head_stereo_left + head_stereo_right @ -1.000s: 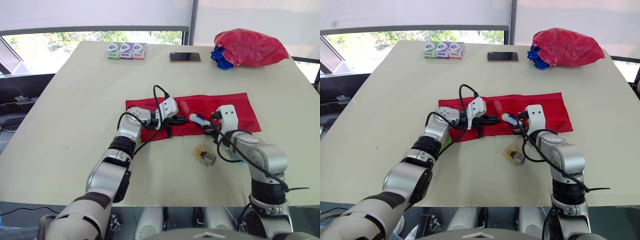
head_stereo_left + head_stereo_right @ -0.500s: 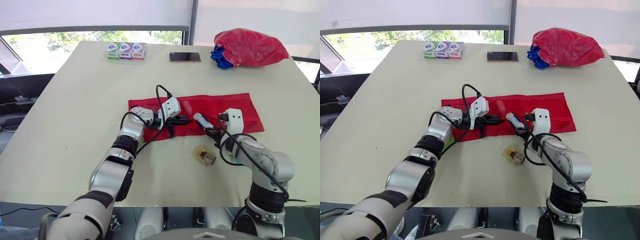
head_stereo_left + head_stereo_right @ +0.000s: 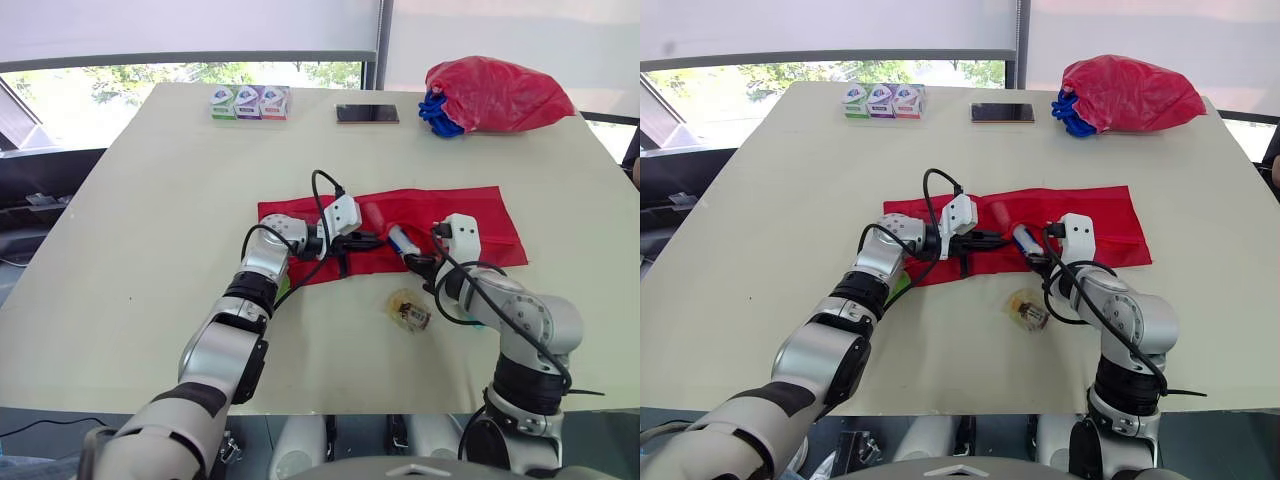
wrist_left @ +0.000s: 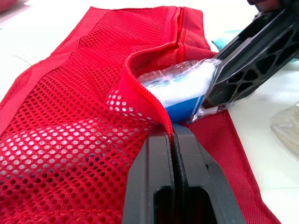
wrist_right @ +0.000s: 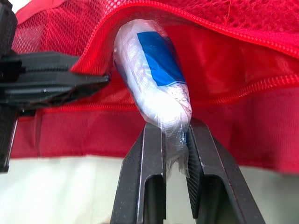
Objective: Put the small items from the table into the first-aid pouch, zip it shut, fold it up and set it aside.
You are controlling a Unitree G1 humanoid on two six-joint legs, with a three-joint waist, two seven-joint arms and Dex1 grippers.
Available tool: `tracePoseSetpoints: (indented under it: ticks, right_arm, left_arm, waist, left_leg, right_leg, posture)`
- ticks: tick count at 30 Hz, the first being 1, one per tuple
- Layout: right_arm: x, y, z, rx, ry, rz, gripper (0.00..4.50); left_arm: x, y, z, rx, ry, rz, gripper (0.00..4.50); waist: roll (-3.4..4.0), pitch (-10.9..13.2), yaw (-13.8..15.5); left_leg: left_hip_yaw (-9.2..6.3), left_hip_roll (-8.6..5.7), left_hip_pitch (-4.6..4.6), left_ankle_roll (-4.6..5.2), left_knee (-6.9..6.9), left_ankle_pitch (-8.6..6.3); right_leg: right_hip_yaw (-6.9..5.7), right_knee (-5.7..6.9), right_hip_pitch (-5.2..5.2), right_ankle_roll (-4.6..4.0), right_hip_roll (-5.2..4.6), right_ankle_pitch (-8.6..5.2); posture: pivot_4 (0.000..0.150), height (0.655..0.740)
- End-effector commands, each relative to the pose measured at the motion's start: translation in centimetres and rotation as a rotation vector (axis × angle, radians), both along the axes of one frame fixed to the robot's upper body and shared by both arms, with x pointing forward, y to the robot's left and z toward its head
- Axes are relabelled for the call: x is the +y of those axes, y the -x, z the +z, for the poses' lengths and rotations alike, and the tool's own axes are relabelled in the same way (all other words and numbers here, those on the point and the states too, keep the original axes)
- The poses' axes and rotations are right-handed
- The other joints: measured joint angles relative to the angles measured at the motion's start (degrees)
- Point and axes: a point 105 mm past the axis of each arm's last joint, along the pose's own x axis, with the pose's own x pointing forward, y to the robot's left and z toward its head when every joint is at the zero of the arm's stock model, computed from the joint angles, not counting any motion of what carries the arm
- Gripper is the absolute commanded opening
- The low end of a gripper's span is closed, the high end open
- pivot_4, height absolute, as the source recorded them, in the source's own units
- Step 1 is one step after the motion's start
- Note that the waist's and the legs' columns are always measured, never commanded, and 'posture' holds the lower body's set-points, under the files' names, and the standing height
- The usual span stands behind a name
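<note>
The red first-aid pouch (image 3: 470,220) lies flat and unfolded in the middle of the table. My left gripper (image 3: 370,240) is shut on the zipper edge of its mesh pocket (image 4: 70,116) and holds that edge lifted. My right gripper (image 3: 414,259) is shut on the wrapper tail of a white and blue packet (image 5: 154,79). The packet's head sits in the pocket's mouth, under the lifted edge. In the left wrist view the right gripper's fingers (image 4: 252,60) press on the packet (image 4: 182,88). A small clear-wrapped item (image 3: 410,310) lies on the table in front of the pouch.
At the far edge stand three small boxes (image 3: 250,102), a phone (image 3: 367,114) and a bulging red bag with blue handles (image 3: 495,95). Black cables loop over both wrists above the pouch.
My right gripper has shifted slightly at the pocket's mouth with the packet in it. The left gripper keeps its hold on the zipper edge.
</note>
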Motion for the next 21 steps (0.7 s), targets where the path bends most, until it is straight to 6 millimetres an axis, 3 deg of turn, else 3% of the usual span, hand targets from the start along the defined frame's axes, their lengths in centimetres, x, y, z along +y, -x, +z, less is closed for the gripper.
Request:
tracePoseSetpoints:
  ticks: [1, 10, 21]
  right_arm:
    - [2.4, 0.0, 1.9, -0.08, -0.027, 0.105, 0.03]
    - [2.6, 0.6, 1.3, -0.047, -0.051, 0.11, 0.03]
    - [1.7, -1.1, 2.7, -0.077, -0.17, -0.01, 0.03]
  left_arm:
    - [-1.4, 0.6, 1.1, -0.053, 0.034, -0.06, 0.0]
    - [-1.7, 1.0, 2.0, -0.106, 0.113, -0.065, 0.0]
    - [-1.2, 2.3, 1.1, -0.106, 0.095, -0.112, 0.0]
  waist:
    - [0.0, 0.0, -0.01]
    - [0.0, 0.0, 0.09]
    - [0.03, 0.02, 0.03]
  left_leg:
    - [0.0, 0.0, 0.0, 0.0, 0.0, 0.0]
    - [-0.01, 0.0, -0.02, 0.0, 0.0, 0.0]
    - [-0.01, 0.02, -0.01, 0.0, -0.03, 0.0]
  right_leg:
    - [0.0, 0.0, 0.0, 0.0, 0.0, 0.0]
    - [-0.01, -0.04, 0.0, 0.0, -0.02, 0.0]
    - [-0.01, -0.03, -0.01, 0.0, 0.0, 0.0]
  posture:
    - [0.15, 0.74]
    - [0.15, 0.74]
    - [0.15, 0.74]
